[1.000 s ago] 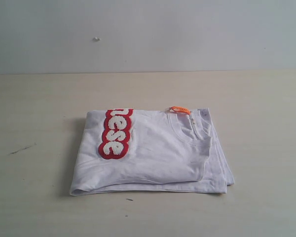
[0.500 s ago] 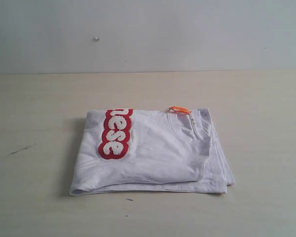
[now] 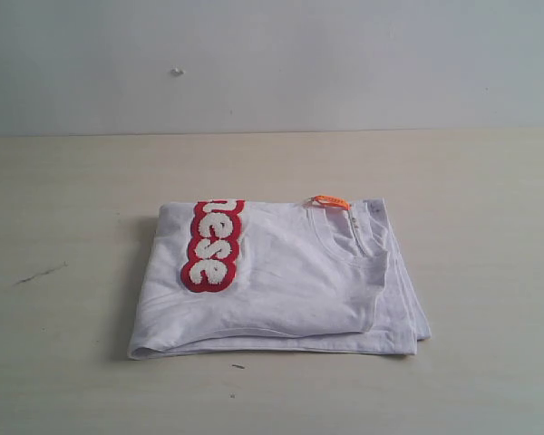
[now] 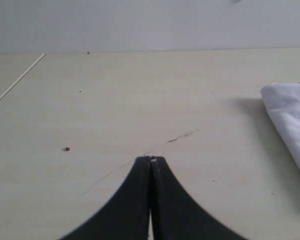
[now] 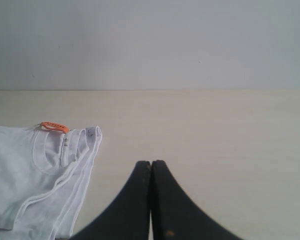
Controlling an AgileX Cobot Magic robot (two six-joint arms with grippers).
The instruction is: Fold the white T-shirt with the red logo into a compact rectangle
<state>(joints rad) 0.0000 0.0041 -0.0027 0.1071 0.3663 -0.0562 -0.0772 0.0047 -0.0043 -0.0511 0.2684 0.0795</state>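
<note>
The white T-shirt lies folded into a rough rectangle in the middle of the table. Part of the red logo with fluffy white letters shows on its top left, and the orange neck tag sits at its far edge. My left gripper is shut and empty over bare table, with a corner of the T-shirt off to one side. The right gripper is shut and empty too, beside the T-shirt's collar edge and orange tag. Neither gripper appears in the exterior view.
The light wooden table runs back to a plain pale wall. A dark scratch marks the table left of the shirt. A small red speck lies on the table in the left wrist view.
</note>
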